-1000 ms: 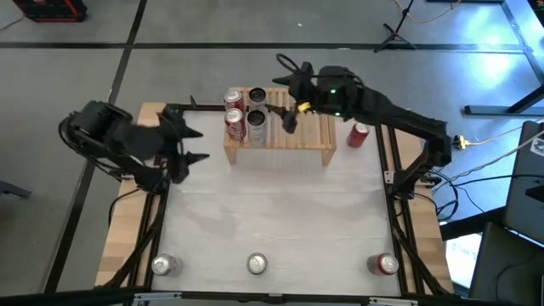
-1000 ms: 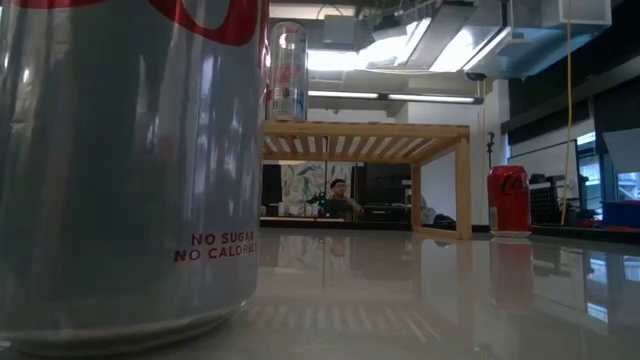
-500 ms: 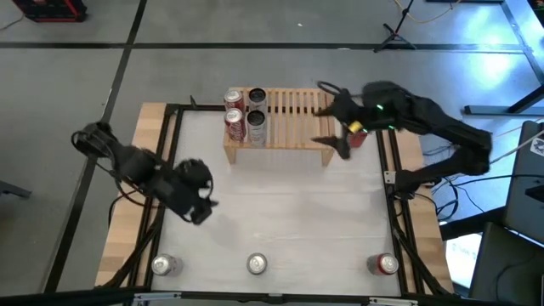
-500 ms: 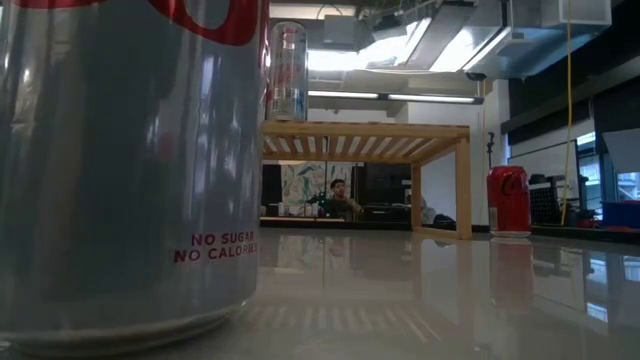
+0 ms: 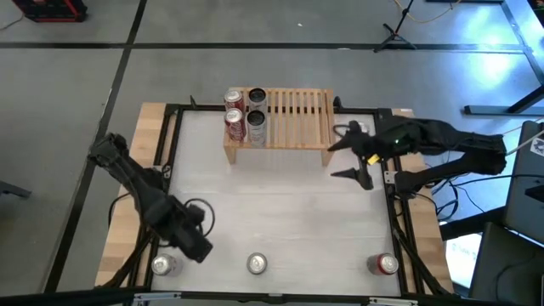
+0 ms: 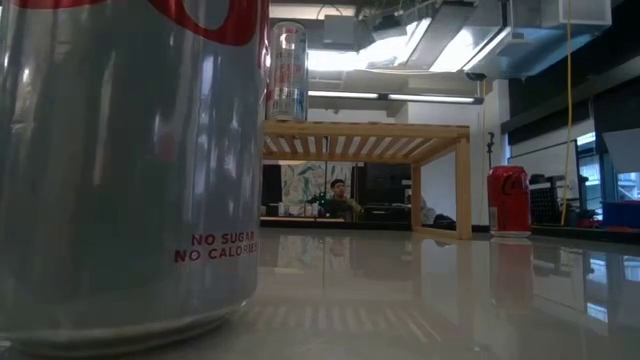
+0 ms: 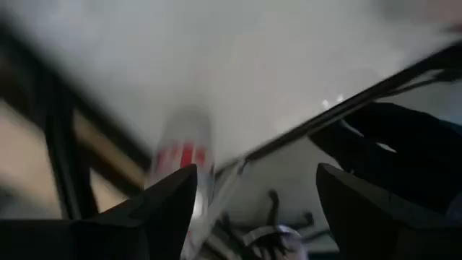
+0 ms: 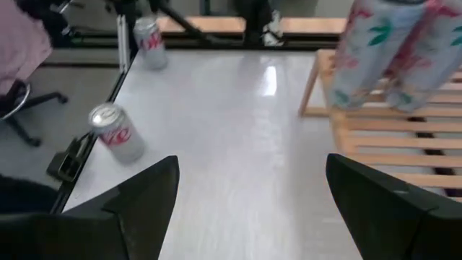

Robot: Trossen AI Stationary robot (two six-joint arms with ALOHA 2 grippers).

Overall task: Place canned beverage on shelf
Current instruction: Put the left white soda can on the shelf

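Note:
The light-wood shelf [image 5: 289,119] stands at the table's far side with several cans [image 5: 246,113] upright on its left end. Three cans stand along the near edge: left [image 5: 161,265], middle [image 5: 257,264] and right [image 5: 385,264]. A red can [image 6: 510,200] stands on the table to the right of the shelf. My left gripper [image 5: 189,245] is open and empty, just short of the near-left can, which shows blurred in the left wrist view [image 7: 184,155]. My right gripper [image 5: 344,160] is open and empty over the table just off the shelf's right leg.
A black frame rail [image 5: 170,153] runs along the table's edges. A person sits beyond the table in the low view [image 6: 340,198]. Bare tabletop [image 5: 272,204] lies between the shelf and the near row of cans.
My left gripper has swung from beside the shelf's left end toward the near edge, down to the near-left can. My right gripper has moved from over the shelf toward the table's right edge and then nearer, off the shelf. The cans have kept still.

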